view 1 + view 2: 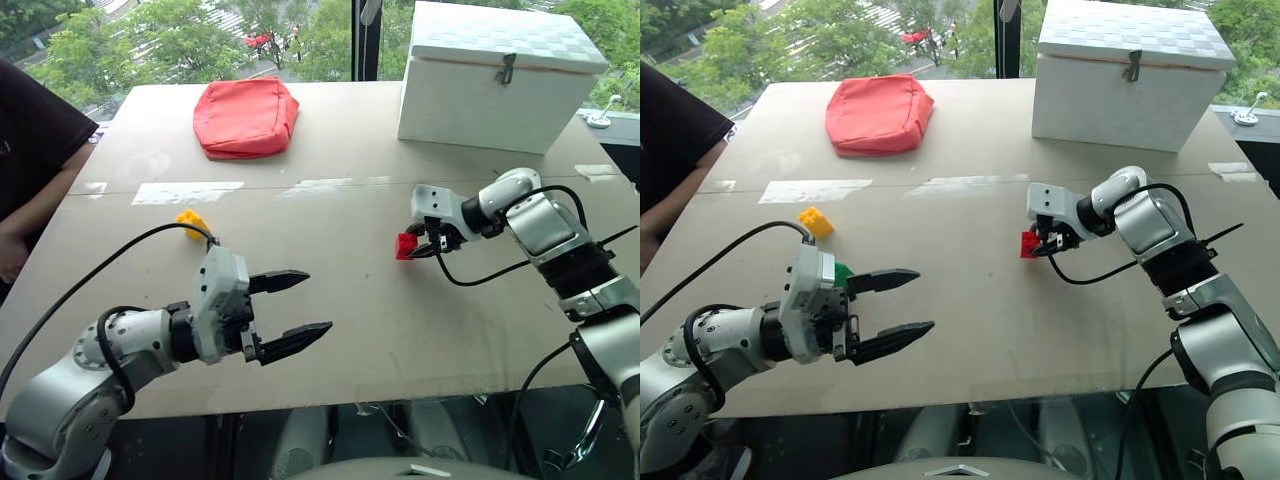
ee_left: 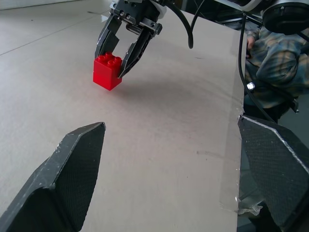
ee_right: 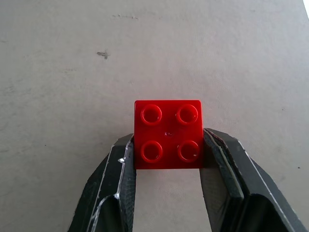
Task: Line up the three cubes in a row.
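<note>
Table: large, flat, pale beige board top, scuffed, with strips of clear tape across its middle; it stands against a window looking down on green trees.

Red cube: studs up, near the table's middle, clamped between the two fingers of the right gripper, which reaches in from the right side. Whether it rests on the table or hangs just above cannot be told.

Yellow cube: on the table at the left, well apart from the red one.

Green cube: just beside the left gripper's housing, mostly hidden behind it.

Left gripper: fingers spread wide, grasping nothing, hanging over the near left of the table.

Red pouch: far left of the table (soft, cushion-like).

White box: far right corner, lid down, metal latch in front.

Person's arm: dark sleeve, at the left edge.
</note>
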Robot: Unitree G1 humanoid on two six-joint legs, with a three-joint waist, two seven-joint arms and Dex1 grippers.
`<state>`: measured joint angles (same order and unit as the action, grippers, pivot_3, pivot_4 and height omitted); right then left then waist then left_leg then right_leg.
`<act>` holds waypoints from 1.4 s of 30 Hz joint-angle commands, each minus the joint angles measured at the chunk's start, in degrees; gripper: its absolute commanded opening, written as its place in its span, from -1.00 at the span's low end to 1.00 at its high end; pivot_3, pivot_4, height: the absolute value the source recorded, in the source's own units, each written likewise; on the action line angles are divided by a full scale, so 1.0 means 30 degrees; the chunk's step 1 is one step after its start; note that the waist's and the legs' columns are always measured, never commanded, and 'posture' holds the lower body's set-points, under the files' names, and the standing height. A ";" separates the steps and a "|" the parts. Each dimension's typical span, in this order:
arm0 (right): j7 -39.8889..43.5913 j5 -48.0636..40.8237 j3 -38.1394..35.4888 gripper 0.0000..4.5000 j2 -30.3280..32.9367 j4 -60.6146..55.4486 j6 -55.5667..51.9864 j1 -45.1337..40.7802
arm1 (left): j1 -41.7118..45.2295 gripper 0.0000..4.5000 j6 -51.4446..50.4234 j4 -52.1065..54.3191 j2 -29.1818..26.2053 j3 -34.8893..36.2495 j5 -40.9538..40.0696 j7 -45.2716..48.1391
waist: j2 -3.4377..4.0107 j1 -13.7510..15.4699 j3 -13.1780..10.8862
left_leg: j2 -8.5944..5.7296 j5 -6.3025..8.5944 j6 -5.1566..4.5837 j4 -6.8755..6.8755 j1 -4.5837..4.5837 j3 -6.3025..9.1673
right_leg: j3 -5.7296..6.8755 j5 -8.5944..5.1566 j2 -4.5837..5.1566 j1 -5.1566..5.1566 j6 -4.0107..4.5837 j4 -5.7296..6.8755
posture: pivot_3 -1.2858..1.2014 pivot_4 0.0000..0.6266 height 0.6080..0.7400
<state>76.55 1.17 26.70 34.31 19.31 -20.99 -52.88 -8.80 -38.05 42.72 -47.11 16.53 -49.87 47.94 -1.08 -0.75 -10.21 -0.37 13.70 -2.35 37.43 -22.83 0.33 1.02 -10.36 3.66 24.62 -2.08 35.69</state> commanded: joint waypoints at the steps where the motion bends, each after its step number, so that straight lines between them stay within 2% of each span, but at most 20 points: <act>1: 0.0290 0.0175 -0.0243 -0.26 -0.0176 0.0054 0.0407 -0.0534 | 0.0048 1.00 0.0224 0.0838 -0.0207 0.0596 -0.0446 -0.0167 | 0.0000 0.0002 0.0000 | 0.0001 0.0000 0.0000 0.0000 0.0000 0.0001 | 0.0001 -0.0001 -0.0001 0.0000 -0.0002 0.0000 | 0.03 -0.52 1.00; 12: 0.0605 0.0649 -0.0346 -0.26 -0.0470 0.0819 0.1101 -0.0504 | 0.0069 1.00 0.0255 0.0758 -0.0291 0.0533 -0.0627 -0.0292 | 0.0000 0.0011 0.0000 | -0.0003 0.0000 0.0001 0.0009 0.0004 -0.0007 | -0.0007 0.0003 0.0000 -0.0004 0.0000 0.0003 | 0.03 -0.52 1.00; 13: 0.0689 0.0632 -0.0353 0.10 -0.0475 0.0823 0.1104 -0.0487 | 0.0079 1.00 0.0245 0.0732 -0.0288 0.0520 -0.0640 -0.0305 | 0.0000 0.0012 0.0000 | -0.0003 0.0000 0.0002 0.0009 0.0004 -0.0007 | -0.0006 0.0003 0.0001 -0.0004 0.0001 0.0003 | 0.03 -0.52 1.00; 14: 0.0775 0.0604 -0.0368 0.20 -0.0482 0.0814 0.1128 -0.0474 | 0.0085 1.00 0.0226 0.0710 -0.0279 0.0517 -0.0662 -0.0328 | 0.0000 0.0010 0.0000 | -0.0003 0.0000 0.0002 0.0008 0.0004 -0.0006 | -0.0006 0.0004 0.0001 -0.0003 0.0001 0.0003 | 0.03 -0.52 1.00; 17: 0.0647 0.0717 -0.0452 0.80 -0.0479 0.0685 0.1296 -0.0421 | -0.0012 1.00 0.0123 0.0628 -0.0264 0.0609 -0.0831 -0.0362 | 0.0000 0.0008 0.0000 | -0.0002 0.0000 0.0001 0.0009 0.0004 -0.0006 | -0.0007 0.0003 0.0001 -0.0003 0.0000 0.0003 | 0.03 -0.52 1.00; 25: 0.0796 0.0250 -0.1045 0.80 -0.0052 -0.0533 0.1649 -0.0006 | -0.0357 1.00 0.0089 0.0181 0.0238 0.1050 -0.0745 -0.1226 | 0.0002 0.0012 -0.0001 | -0.0001 0.0001 0.0002 0.0008 0.0004 -0.0006 | -0.0006 0.0001 0.0000 -0.0002 -0.0002 0.0003 | 0.03 -0.52 1.00; 29: 0.1757 -0.2877 -0.3455 0.80 0.0520 -0.3376 0.0922 0.0889 | -0.0588 1.00 -0.0015 -0.1124 0.0780 0.2088 -0.0250 -0.2601 | 0.0001 0.0055 -0.0002 | 0.0000 0.0001 0.0002 0.0008 -0.0001 0.0009 | 0.0002 0.0002 0.0003 -0.0003 -0.0002 0.0003 | 0.03 -0.52 1.00; 32: 0.1838 -0.6876 -0.6501 0.80 0.1403 -0.8064 -0.1599 0.2816 | -0.0745 1.00 -0.0437 -0.2688 0.0659 0.3362 0.0825 -0.4238 | 0.0000 0.0110 -0.0004 | 0.0004 0.0004 0.0002 0.0005 0.0000 0.0022 | 0.0010 0.0001 0.0004 -0.0006 -0.0003 0.0003 | 0.03 -0.52 1.00; 34: 0.1148 -0.8428 -0.7711 0.80 0.1868 -1.0804 -0.2886 0.4253 | -0.0642 1.00 -0.0642 -0.3352 0.0484 0.3757 0.1531 -0.5058 | 0.0000 0.0190 -0.0004 | 0.0006 0.0006 0.0005 -0.0001 -0.0006 0.0050 | 0.0034 -0.0002 0.0011 -0.0010 -0.0007 0.0003 | 0.03 -0.52 1.00; 38: -0.0830 -1.0118 -0.9775 0.80 0.2226 -1.5782 -0.3082 0.7922 | -0.0070 1.00 -0.1154 -0.4346 -0.0027 0.3433 0.3170 -0.6200 | -0.0027 0.0370 0.0013 | 0.0010 0.0011 0.0012 -0.0004 -0.0004 0.0054 | 0.0049 -0.0041 0.0021 -0.0010 -0.0067 0.0002 | 0.03 -0.52 1.00; 42: -0.2086 -1.1495 -1.0745 0.80 0.2562 -1.8206 -0.3226 0.9844 | 0.0698 1.00 -0.1511 -0.5759 -0.0966 0.2289 0.4791 -0.6114 | -0.0023 0.0440 0.0011 | 0.0011 0.0012 0.0015 0.0005 0.0011 0.0001 | 0.0012 -0.0044 0.0025 -0.0002 -0.0078 0.0005 | 0.03 -0.52 1.00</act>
<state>72.07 -30.90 -2.67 41.45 -31.71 -30.76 -23.32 -7.87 -42.31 26.28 -49.21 23.72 -37.23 29.73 -1.15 0.57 -10.18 -0.34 13.74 -2.31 37.45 -22.78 0.30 1.04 -10.49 3.74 24.61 -2.32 35.70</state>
